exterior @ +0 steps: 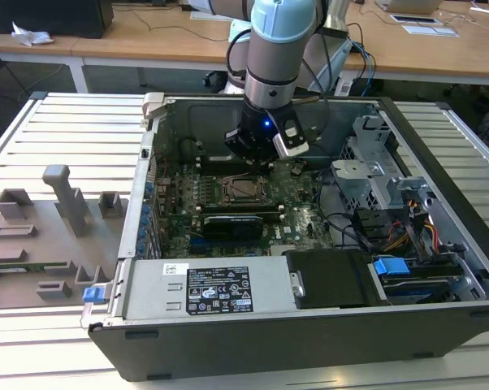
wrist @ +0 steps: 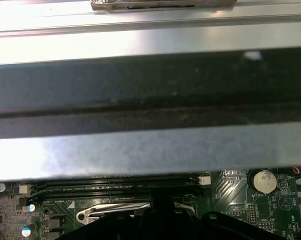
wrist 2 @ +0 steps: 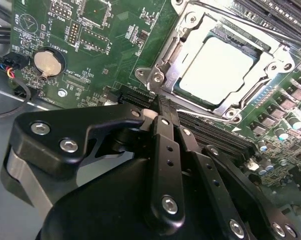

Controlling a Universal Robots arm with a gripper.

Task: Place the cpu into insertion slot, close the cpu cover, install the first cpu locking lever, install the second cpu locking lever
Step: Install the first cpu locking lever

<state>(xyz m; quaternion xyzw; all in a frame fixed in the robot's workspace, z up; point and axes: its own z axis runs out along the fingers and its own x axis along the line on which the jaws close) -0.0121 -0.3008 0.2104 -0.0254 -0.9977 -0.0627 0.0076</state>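
From my station, the gripper (wrist 2: pixel 163 107) sits nearest the second wrist camera. Its jaws are together with nothing between them, tips just beside the near corner of the slot (wrist 2: pixel 158 80), over the green board (wrist 2: pixel 105 55).

Beyond the tips lies the slot. The cpu (wrist 2: pixel 215 70) is already seated in it, flat, pale metal top up. The cover (wrist 2: pixel 190 37) is down around the chip as a silvery frame, the chip showing through its cut-out. A thin wire lever (wrist 2: pixel 165 52) runs along the slot's edge; I cannot tell whether it is latched.

In the exterior view the arm (exterior: pixel 281 49) reaches down into the open computer case (exterior: pixel 253 341) on the desk (exterior: pixel 49 130), gripper (exterior: pixel 257 154) just behind the slot (exterior: pixel 240 188).

Handling, as I judge it:
- The cpu is light, rigid and fragile; it should not be pressed or shifted.
- The cover is thin, stiff sheet metal, slippery; bear only on its frame.
- The levers are springy wire, likely to slip off the tips; take them at the free, bent end.
- The board is fragile around the slot.
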